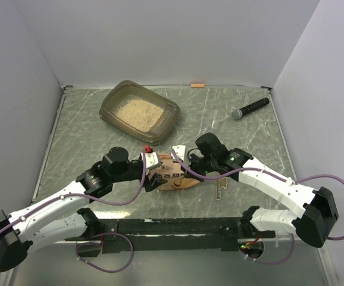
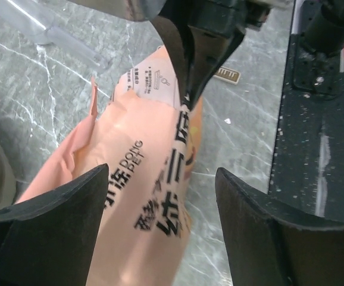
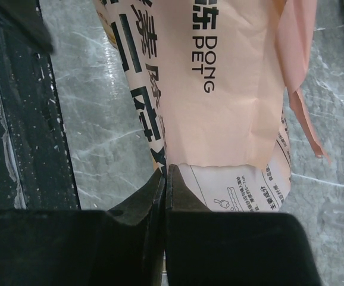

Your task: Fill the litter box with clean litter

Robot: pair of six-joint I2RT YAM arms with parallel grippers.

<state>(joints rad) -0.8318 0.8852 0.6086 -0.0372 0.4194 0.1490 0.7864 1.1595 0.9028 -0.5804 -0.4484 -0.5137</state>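
Here the box (image 1: 139, 107) sits at the far side of the table (image 1: 83, 149), with tan litter (image 1: 137, 111) spread over its floor. The pouch (image 1: 173, 174) lies on the table nearer the arms than the box and a little to its right, close to it. It is pink-orange, crinkled, and printed with dark characters and the words DONG PET.

The right gripper (image 3: 166, 173), on the side of the pouch away from the box, has its jaws pressed together on the pouch's edge beside a white printed label, pinching it. The left gripper (image 2: 161, 173) straddles the pouch with its jaws spread wide. One of its fingers (image 2: 53, 226) overlaps the pouch's side, though I cannot tell whether it touches, and the other stands clear of it.

A black microphone (image 1: 249, 108) lies right of the box, well apart.
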